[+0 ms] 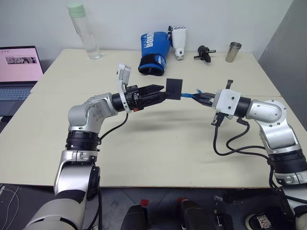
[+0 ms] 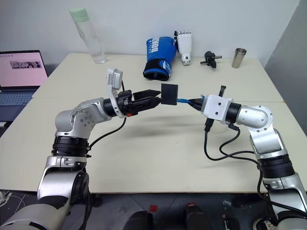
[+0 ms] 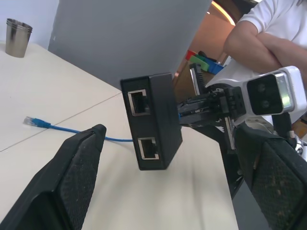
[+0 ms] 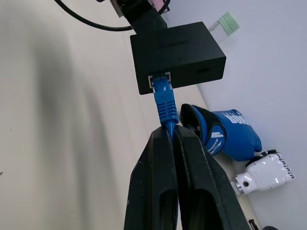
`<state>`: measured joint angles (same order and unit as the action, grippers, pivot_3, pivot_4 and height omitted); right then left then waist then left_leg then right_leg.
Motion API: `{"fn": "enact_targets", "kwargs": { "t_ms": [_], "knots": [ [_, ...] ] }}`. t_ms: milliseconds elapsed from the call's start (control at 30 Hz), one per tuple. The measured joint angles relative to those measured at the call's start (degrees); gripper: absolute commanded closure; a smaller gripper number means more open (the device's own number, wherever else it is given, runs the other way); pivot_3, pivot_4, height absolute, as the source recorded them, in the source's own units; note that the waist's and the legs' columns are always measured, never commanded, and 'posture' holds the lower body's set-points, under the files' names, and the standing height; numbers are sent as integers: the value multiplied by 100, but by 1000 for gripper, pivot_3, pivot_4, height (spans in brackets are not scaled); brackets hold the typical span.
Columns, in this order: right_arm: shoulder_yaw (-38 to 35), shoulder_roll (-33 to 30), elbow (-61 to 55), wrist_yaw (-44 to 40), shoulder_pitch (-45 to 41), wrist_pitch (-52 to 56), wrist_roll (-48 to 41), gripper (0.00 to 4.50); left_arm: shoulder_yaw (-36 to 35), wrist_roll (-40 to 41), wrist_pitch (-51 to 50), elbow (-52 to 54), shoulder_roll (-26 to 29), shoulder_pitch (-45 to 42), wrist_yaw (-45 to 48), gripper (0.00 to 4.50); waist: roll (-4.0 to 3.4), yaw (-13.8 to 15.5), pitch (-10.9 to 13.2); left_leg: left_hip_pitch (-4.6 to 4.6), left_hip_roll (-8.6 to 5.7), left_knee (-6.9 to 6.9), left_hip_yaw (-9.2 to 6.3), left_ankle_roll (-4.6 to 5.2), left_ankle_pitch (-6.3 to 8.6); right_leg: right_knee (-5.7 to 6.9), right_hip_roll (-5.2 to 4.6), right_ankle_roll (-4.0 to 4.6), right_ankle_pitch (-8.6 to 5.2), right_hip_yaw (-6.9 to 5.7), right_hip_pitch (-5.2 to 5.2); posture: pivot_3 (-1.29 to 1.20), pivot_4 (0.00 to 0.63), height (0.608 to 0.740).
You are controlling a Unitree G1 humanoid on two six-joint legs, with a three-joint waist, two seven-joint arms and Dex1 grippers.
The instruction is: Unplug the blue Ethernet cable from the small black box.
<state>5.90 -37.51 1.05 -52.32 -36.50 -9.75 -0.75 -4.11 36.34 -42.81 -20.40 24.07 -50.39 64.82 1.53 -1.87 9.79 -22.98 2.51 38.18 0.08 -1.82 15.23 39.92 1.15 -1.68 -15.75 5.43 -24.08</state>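
Now, cable: the blue Ethernet cable is sitting plugged into a port on one edge of the small black box, with its loose end trailing down onto the table and lying there, as the left wrist view is showing.
Box: it is hanging in the air above the middle of the table, between the two grippers, carried only by the plug and cable; two empty ports are facing the left wrist camera.
Right gripper: the right gripper is pinching the blue cable just behind the plug, its two black fingers pressed together on the cord.
Left gripper: the left gripper is reaching toward the box from the opposite side, fingers spread wide and not closing on anything; the box is sitting just ahead of its tips, not yet between them.
Far edge of table: a blue boxing glove, a white robotic hand, a small black gadget, a metal cup and a clear bottle are standing well apart from the box.
Side: a laptop is sitting open off the robot's left.
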Motion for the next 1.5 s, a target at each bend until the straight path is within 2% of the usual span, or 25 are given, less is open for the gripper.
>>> {"fn": "enact_targets", "kwargs": {
  "t_ms": [67,167,467,667,833,900,1033,1233,1333,1500],
  "knots": [
    [7,9,-27,11,0,-12,11,4456,33,-20,68,-63,-64,0,33,0,0,1,0,0,0,0,0,0,0,0,0,0,0,0,0,0,150,740],
    [54,13,-78,17,1,-67,58,4500,38,-20,70,-85,-122,-26,74,536,0,0,0,0,0,0,0,0,0,0,0,0,0,0,0,0,150,740],
    [110,22,-80,92,57,-115,140,4500,36,-19,62,-175,-150,-244,107,2311,0,0,0,0,0,0,0,0,0,0,0,0,0,0,0,0,150,740],
    [110,22,-80,129,60,-115,175,4500,55,-28,64,-172,-137,-240,209,3711,0,1,0,0,0,0,0,0,0,0,0,0,0,0,0,0,150,740],
    [110,38,-80,130,57,-70,175,4500,94,-75,117,-158,-126,-233,221,3732,0,1,0,0,0,0,0,0,0,0,0,0,0,0,0,0,150,740],
    [110,45,-82,119,56,7,164,4012,123,-130,193,-158,-126,-236,222,3732,0,1,0,0,0,0,0,0,0,0,0,0,0,0,0,0,150,740],
    [124,-25,-203,-167,60,377,-57,3324,229,-165,155,-159,-52,-258,359,3732,0,1,0,0,0,0,-1,0,0,-1,0,0,0,0,0,0,150,740],
    [158,-346,-676,-822,-35,1442,-698,1990,319,-189,91,-158,126,-487,591,3732,-1,-1,1,0,-1,-1,0,1,0,-2,1,0,0,0,0,0,150,740],
    [-3,-555,-967,-1081,-251,2674,-1409,1197,336,-191,77,-157,295,-489,745,3732,-1,-8,1,0,3,-1,-3,1,0,-1,3,0,-1,-2,0,0,150,740],
    [-529,-601,-882,-1057,-1451,5901,-3205,123,382,-193,92,-158,514,-503,1204,3732,-4,-8,2,0,4,-1,-6,1,1,0,3,5,-3,-7,-1,0,150,740]
  ]
}}
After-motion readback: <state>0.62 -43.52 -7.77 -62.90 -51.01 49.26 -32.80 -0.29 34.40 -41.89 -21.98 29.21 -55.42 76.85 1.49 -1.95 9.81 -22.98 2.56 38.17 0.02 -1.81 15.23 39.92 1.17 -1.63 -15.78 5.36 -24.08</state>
